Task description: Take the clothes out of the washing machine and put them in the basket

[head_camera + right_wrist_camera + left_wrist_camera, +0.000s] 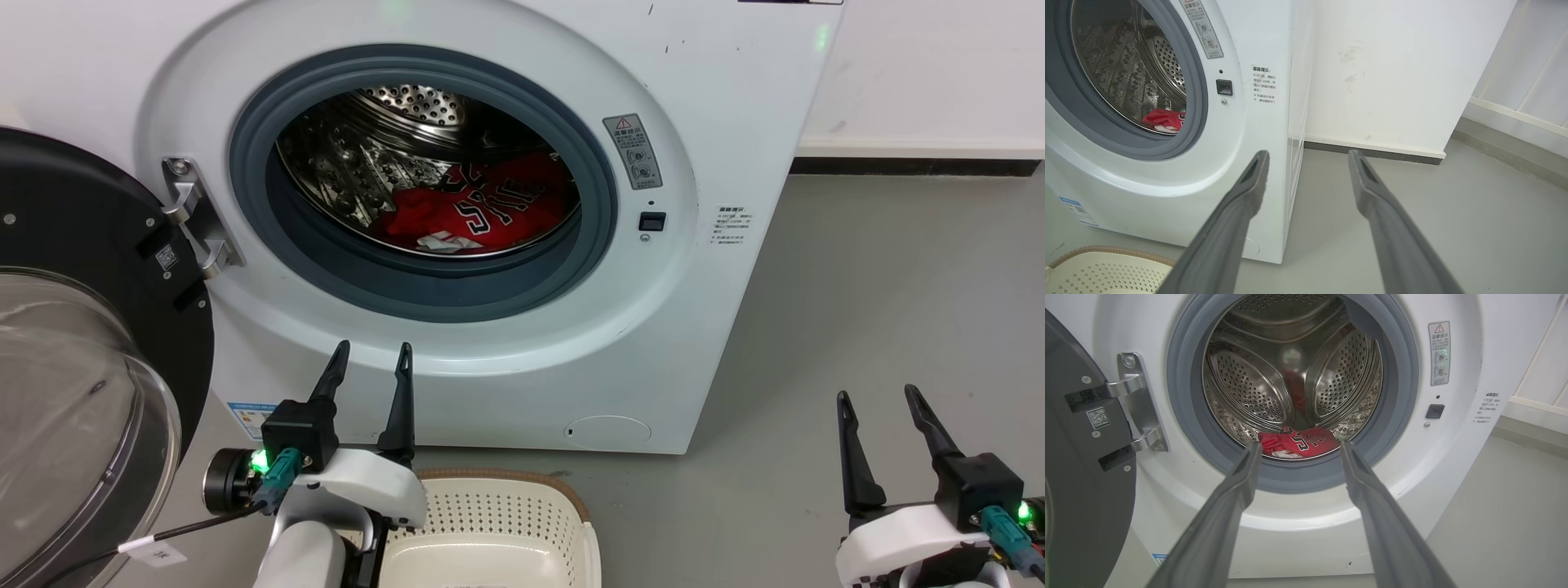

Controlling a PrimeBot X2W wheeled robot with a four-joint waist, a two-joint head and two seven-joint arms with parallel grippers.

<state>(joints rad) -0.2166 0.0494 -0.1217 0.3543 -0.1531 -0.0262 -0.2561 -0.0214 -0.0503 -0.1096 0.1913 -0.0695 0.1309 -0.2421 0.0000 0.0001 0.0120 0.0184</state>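
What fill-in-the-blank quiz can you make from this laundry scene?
The red jersey lies in the washing machine's steel ____.
Beside the left gripper stands a perforated cream ____.
The washing machine's glass door is swung ____.
Missing words: drum; basket; open.

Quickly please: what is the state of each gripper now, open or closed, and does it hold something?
Left gripper: open, holding nothing, pointing at the washing machine.
Right gripper: open, holding nothing.
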